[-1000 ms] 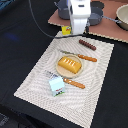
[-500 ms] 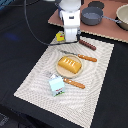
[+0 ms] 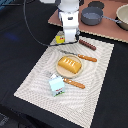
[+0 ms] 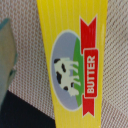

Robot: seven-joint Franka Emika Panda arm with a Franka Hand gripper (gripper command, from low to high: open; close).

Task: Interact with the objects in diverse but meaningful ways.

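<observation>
Directly under the hand (image 3: 65,39), grip state unclear, yellow butter packet (image 4: 70,65) flat on the placemat (image 3: 45,75)

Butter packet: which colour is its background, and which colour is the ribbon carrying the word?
The butter packet is yellow; its ribbon is red. The wrist view shows this best.

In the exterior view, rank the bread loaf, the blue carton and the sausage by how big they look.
1. Orange bread loaf, clearly the largest.
2. Light-blue carton.
3. Dark brown sausage, long but thin.
The carton sits nearer the camera than the sausage, so that gap may be overstated.
</observation>
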